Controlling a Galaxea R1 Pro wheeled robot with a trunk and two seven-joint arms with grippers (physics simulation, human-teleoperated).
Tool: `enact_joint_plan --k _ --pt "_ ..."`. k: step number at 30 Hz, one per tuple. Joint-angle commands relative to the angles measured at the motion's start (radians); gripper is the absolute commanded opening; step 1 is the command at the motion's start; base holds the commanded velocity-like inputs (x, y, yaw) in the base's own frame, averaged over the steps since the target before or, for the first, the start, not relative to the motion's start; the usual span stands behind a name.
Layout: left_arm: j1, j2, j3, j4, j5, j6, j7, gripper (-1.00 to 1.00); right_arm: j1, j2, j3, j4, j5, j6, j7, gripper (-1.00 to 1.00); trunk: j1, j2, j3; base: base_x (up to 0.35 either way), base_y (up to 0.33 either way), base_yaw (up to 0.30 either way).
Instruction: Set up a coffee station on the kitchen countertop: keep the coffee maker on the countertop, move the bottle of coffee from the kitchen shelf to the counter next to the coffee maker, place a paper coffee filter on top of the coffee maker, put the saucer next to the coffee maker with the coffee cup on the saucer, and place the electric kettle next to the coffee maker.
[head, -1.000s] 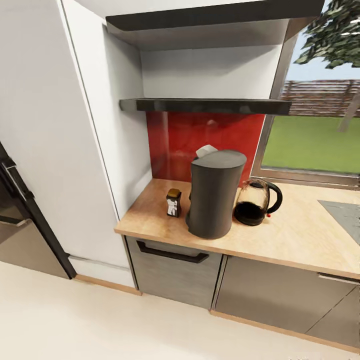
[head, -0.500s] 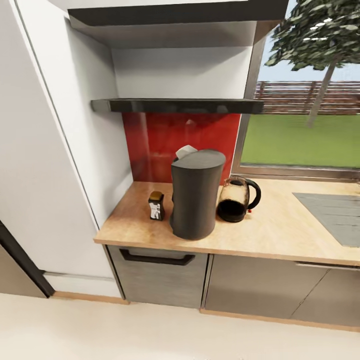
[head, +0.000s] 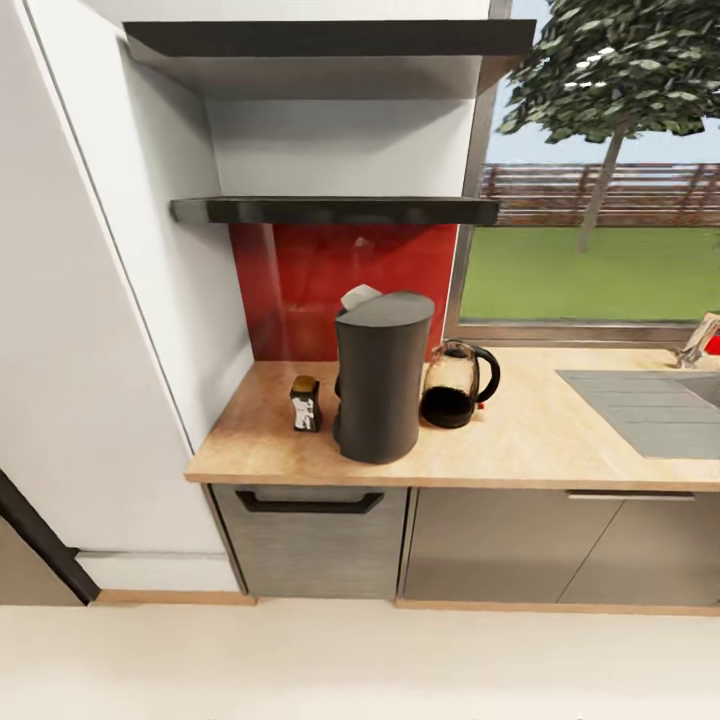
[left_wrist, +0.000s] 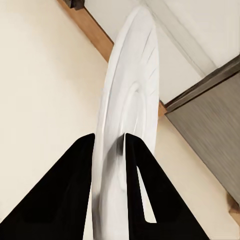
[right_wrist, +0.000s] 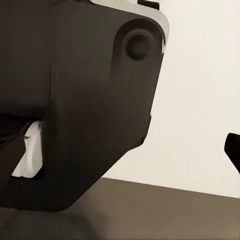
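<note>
Countertop (head: 560, 440): light wood, running left to right over grey cabinet fronts, window behind its right part. Shelf (head: 330, 210): black board on the wall above the red backsplash, a second board higher up. Coffee maker (head: 380, 375): upright near the counter's left end, tallest item. Kettle (head: 455, 385): just right of the coffee maker and a bit farther back, handle to the right, close beside it; contact not resolvable. Saucer (left_wrist: 132, 107): held edge-on in the left gripper (left_wrist: 110, 145), one black finger on each face, rim pinched between them, pale floor and a cabinet base behind it. Bottle (head: 305, 403): upright on the counter, just left of the coffee maker, small gap between. Filter (head: 360, 297): pale crumpled shape at the far edge of the coffee maker's top. Right gripper: right wrist view mostly blocked by a dark robot body; one black fingertip (right_wrist: 233, 150) at the edge, opening can't be judged.
</note>
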Motion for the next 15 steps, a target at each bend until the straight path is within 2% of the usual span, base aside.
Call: enact_joint_plan --k 1,6,15 --pt "-0.001 0.000 -0.005 0.002 0.008 -0.003 -0.003 -1.00 0.000 0.000 0.008 -0.002 -0.006 0.002 0.002 1.00 0.000 -0.002 -0.002 -0.049 0.046 -0.007" --pt "0.003 0.000 -0.005 0.002 0.008 -0.003 -0.003 -1.00 0.000 0.000 0.008 -0.002 -0.005 -0.090 0.002 1.00 0.000 -0.002 -0.002 -0.015 0.014 -0.002" --pt "0.006 -0.001 -0.005 0.002 0.008 -0.003 -0.003 -1.00 0.000 0.000 0.007 -0.002 -0.007 -0.110 0.002 1.00 0.000 -0.002 -0.002 -0.001 0.001 0.000"
